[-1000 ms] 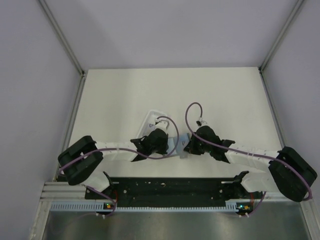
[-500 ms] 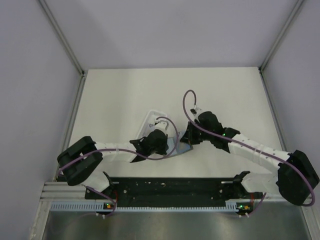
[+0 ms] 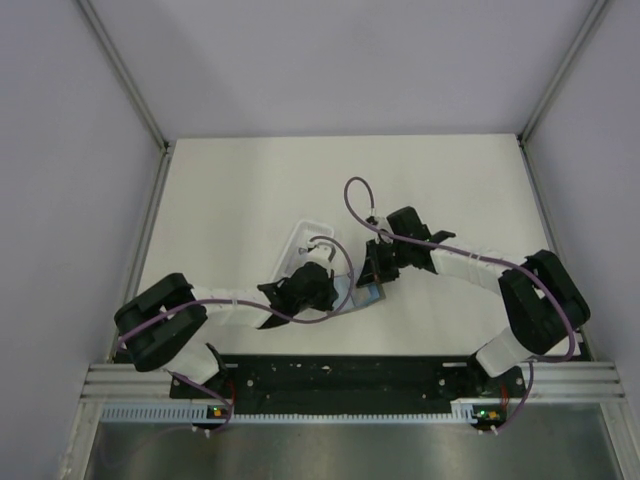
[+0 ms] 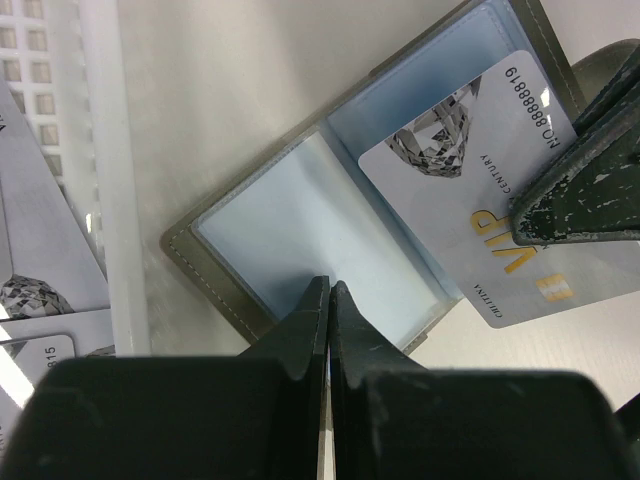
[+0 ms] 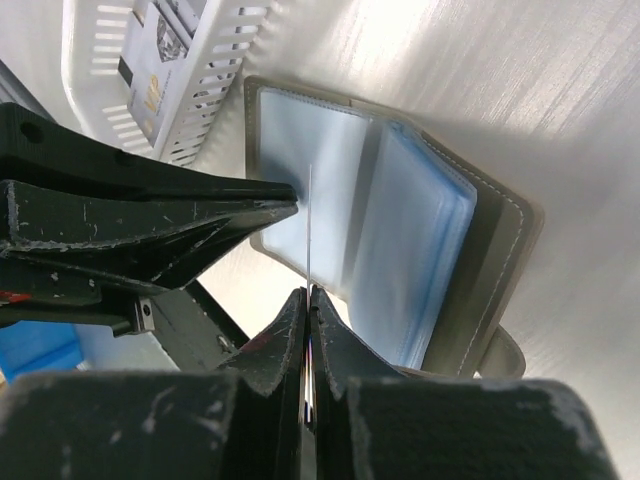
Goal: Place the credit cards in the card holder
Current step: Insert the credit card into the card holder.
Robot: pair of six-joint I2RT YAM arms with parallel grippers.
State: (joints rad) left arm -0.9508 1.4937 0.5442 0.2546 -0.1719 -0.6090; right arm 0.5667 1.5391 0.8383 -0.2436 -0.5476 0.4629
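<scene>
The right end effector is clamped on the edge of a credit card, which lies partly across the open card holder on the desk. The left end effector, closed and empty, pins the holder. The card looks thin, stiff and slick, so it is best gripped by its trailing edge.

**Item count, both wrist views**

One card holder is showing. I'm counting three cards for sure: one credit card, plus an upper tray card and a lower tray card. The frame edge is cutting off any others. One white tray is showing. Two grippers are showing: left gripper, right gripper.
</scene>
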